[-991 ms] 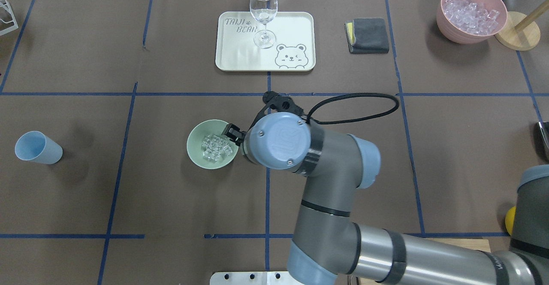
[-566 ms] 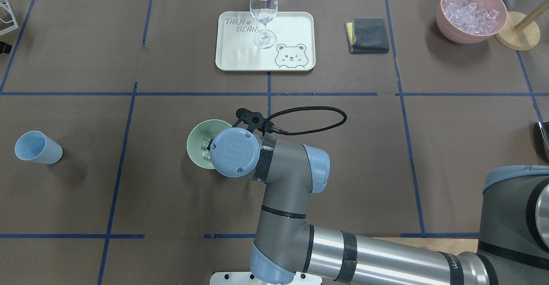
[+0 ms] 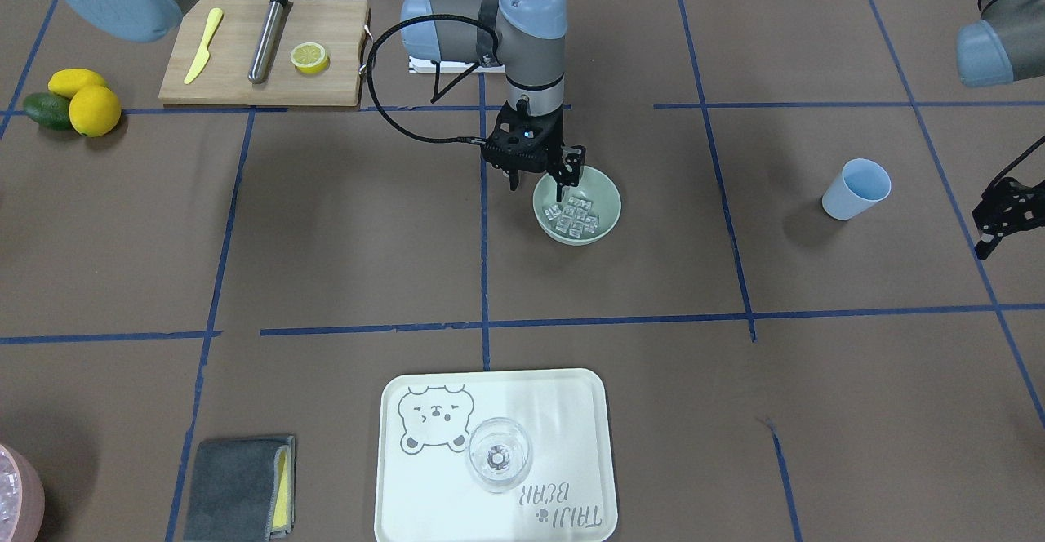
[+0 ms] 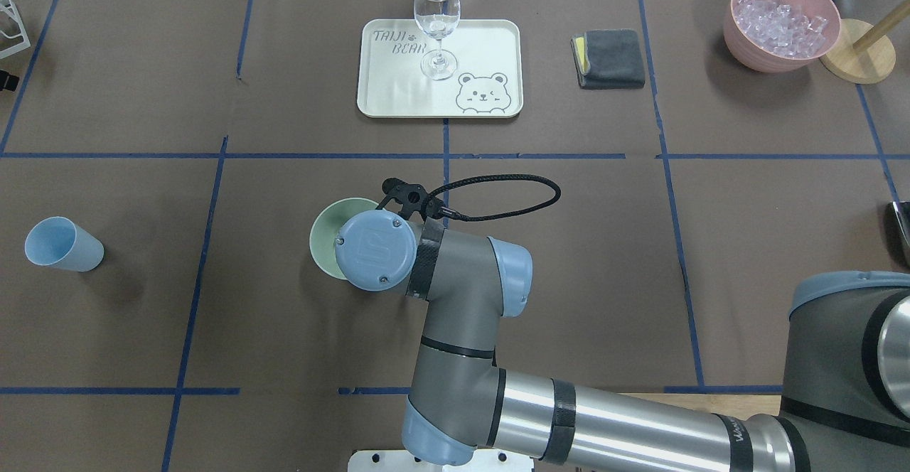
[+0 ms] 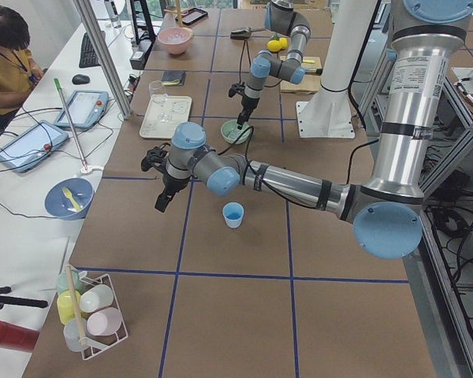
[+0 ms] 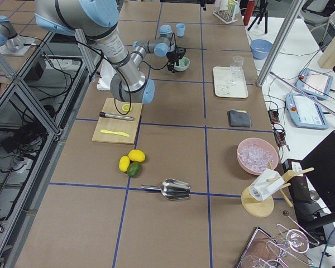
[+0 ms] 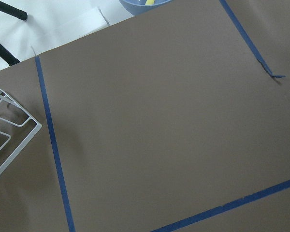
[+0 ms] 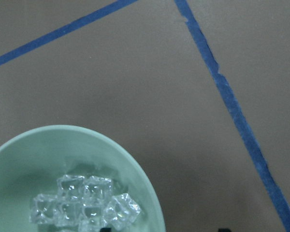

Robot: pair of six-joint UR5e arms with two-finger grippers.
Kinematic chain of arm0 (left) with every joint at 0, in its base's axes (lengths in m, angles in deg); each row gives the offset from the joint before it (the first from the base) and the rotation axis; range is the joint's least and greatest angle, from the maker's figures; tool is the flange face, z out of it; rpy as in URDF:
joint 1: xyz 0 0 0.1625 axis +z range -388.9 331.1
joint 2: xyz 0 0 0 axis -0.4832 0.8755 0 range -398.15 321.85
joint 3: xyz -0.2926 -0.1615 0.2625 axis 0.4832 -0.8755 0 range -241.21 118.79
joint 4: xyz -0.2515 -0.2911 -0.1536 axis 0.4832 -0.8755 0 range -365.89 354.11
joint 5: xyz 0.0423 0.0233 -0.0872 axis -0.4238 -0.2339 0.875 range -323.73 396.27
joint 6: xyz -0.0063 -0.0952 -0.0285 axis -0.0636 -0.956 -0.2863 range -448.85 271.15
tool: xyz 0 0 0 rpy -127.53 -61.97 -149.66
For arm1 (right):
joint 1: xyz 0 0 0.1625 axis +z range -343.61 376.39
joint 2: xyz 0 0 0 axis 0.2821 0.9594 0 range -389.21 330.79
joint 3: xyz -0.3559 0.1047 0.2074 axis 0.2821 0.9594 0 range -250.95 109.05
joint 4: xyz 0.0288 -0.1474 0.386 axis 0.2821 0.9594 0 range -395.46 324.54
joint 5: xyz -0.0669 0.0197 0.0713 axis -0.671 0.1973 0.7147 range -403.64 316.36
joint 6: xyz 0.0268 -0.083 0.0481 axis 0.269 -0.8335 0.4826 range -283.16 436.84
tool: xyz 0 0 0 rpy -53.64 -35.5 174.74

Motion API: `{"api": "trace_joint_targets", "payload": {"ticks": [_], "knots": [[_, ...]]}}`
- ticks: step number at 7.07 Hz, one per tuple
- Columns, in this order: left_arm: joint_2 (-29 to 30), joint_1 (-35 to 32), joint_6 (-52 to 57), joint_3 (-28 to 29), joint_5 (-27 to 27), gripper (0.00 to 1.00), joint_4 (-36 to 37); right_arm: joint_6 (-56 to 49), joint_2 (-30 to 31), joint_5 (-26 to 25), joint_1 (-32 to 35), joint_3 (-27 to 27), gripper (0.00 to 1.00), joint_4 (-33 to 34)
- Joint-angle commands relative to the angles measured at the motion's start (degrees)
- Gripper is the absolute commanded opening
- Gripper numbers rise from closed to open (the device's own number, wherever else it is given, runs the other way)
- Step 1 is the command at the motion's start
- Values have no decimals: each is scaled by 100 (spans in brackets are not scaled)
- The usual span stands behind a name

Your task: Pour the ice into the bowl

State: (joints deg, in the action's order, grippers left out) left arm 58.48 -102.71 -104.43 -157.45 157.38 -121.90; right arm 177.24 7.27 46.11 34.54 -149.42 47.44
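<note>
Ice [image 3: 574, 217] lay heaped in the bowl [image 3: 608, 197], pouring not yet begun; right gripper [image 3: 536, 191] stood wide open astride its rim, holding nothing.

The words "TAIJI BEAR" stand printed beside a bear drawing [image 4: 481, 93] on the cream tray [image 4: 490, 45] on the worktop [image 4: 106, 88].

The pale sage-green bowl [image 3: 602, 188] stood upright on the worktop [image 3: 326, 240], near centre, toward two o'clock in the front-facing view. The ice [image 3: 574, 217], perhaps ten small clear cubes, lay heaped touching on its floor.
</note>
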Motion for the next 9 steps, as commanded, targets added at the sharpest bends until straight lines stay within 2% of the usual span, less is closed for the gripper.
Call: {"api": "trace_joint_targets", "payload": {"ticks": [1,3,4,5,6,8,9], "knots": [[-160,-10,-42,-200,-17,100,-18,-247,-44,-9,12,42,0,-11],[-328,-19,28,-272,-8,100,-131,-521,-71,-9,65,7,0,-20],[-337,-19,-15,-220,0,100,-210,-512,-62,-1,82,-36,0,-272],[-477,-11,-24,-176,9,100,-220,-521,95,60,231,-463,0,-223],[-487,-10,-33,-176,9,100,-220,-521,740,200,397,-1285,0,-170],[-574,7,-42,-211,18,100,-237,-1323,2618,490,688,-3217,0,-222],[-575,7,-42,-193,87,100,-238,-1617,3419,814,907,-3723,0,-257]]}}
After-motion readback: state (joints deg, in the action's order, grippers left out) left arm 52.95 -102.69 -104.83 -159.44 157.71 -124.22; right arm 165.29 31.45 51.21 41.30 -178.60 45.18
